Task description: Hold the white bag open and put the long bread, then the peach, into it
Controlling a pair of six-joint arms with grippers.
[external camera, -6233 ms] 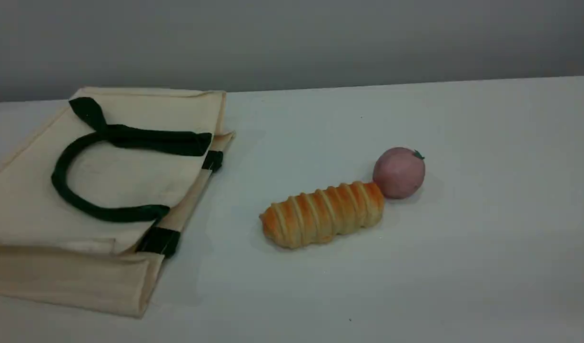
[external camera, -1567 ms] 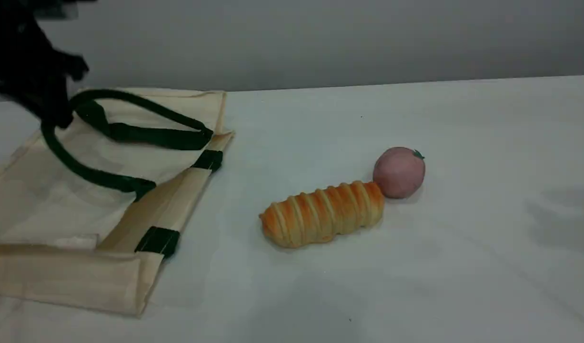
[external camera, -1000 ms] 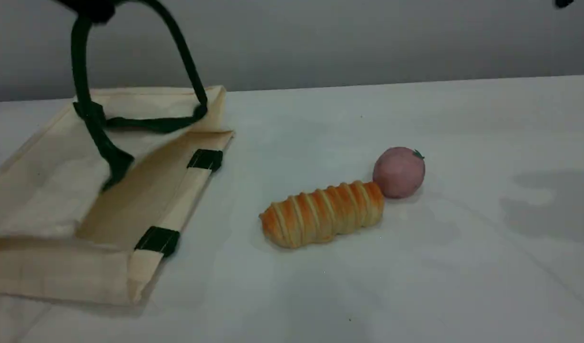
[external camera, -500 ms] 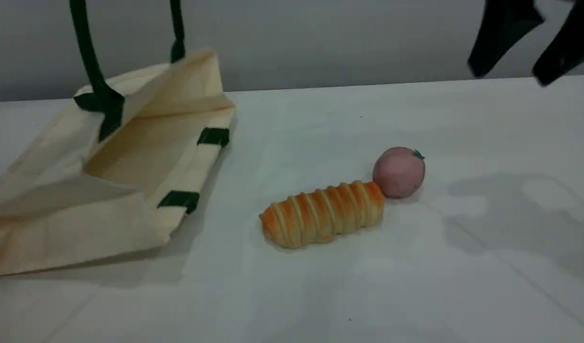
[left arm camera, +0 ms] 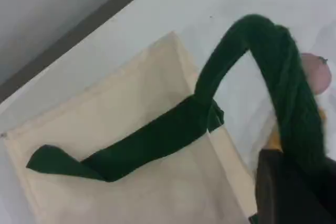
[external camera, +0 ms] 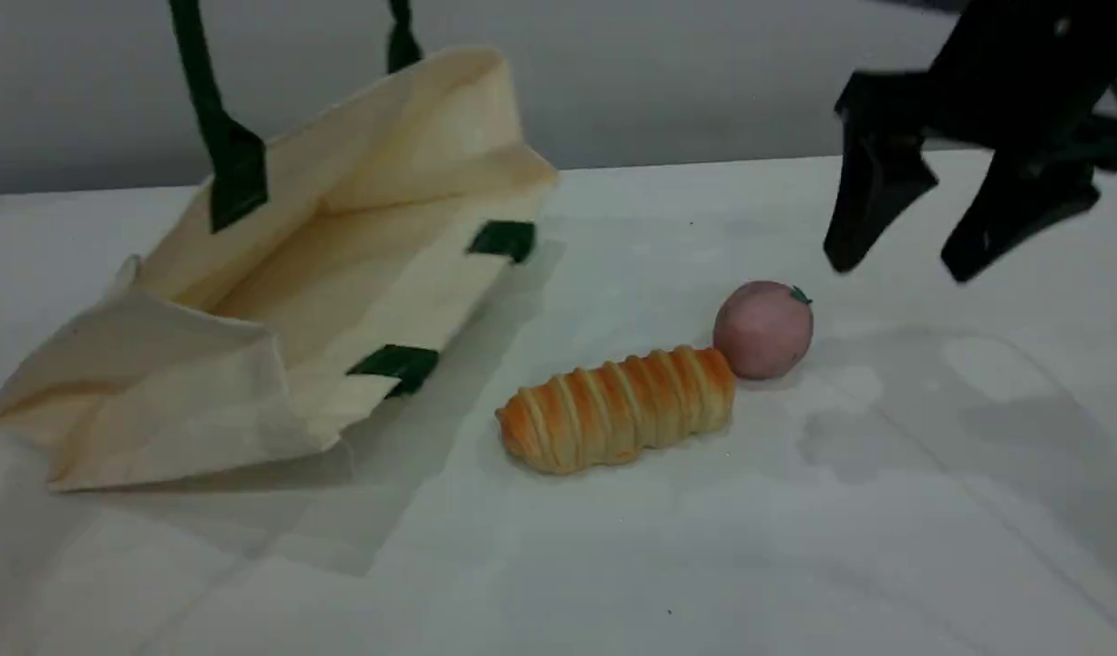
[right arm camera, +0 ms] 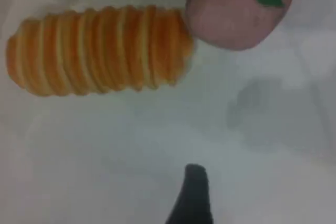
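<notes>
Looks like a robot lab test rig: plain white bench (external camera: 795, 547), bare grey wall (external camera: 659, 82) behind, black right gripper (external camera: 897, 271) hanging over it.

Before me lies a plain white table (external camera: 795, 547), soft shadows (external camera: 886, 437) pooled on it; behind the table's far edge rises a bare grey wall (external camera: 659, 82).

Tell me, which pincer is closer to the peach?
Right. The right pincer hangs open just above and right of the peach; the left pincer is far off, gripping the white bag's green handle.

Left claw (left arm camera: 286, 190) clamped, right claw (external camera: 897, 269) spread
</notes>
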